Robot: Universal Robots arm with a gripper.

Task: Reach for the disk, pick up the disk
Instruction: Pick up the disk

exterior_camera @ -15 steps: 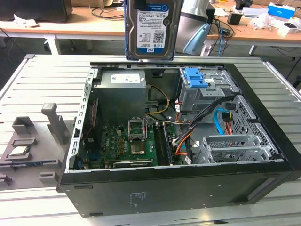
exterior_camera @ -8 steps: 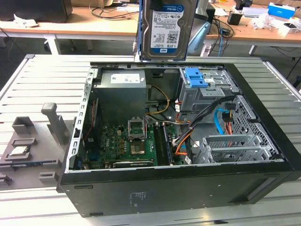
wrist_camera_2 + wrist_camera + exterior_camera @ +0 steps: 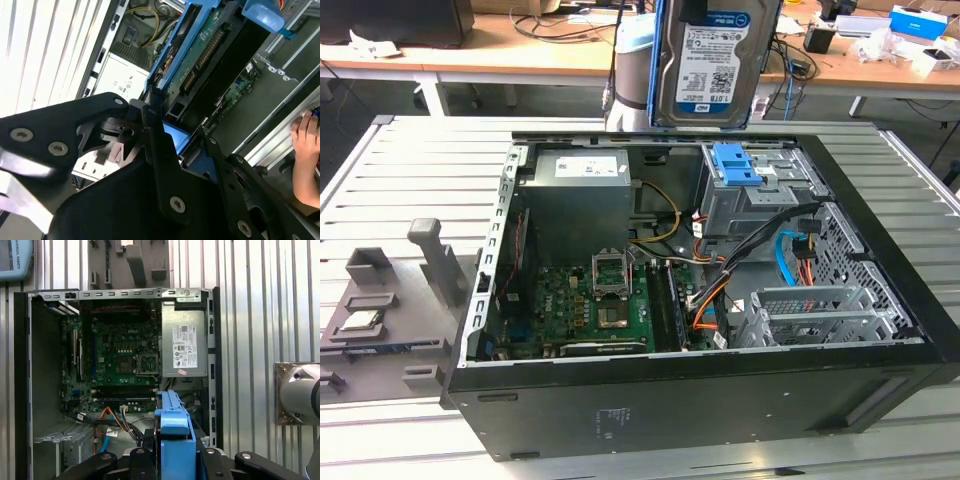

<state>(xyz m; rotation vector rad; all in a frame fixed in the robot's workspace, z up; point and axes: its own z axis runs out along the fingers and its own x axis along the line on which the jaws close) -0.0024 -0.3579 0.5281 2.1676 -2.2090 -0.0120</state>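
The disk hangs upright high above the open computer case, its white-and-blue label facing the exterior view. In the first wrist view the disk appears edge-on with its blue side rails, and my gripper is shut on it, one black finger on each side. In the second wrist view the disk shows its green circuit-board underside, clamped in the gripper. The disk is clear of the case and touches nothing else.
Below stands the metal drive cage with a blue latch, beside orange and blue cables, the motherboard and the power supply. A grey fixture holds a small chip. A person's hand rests near the case.
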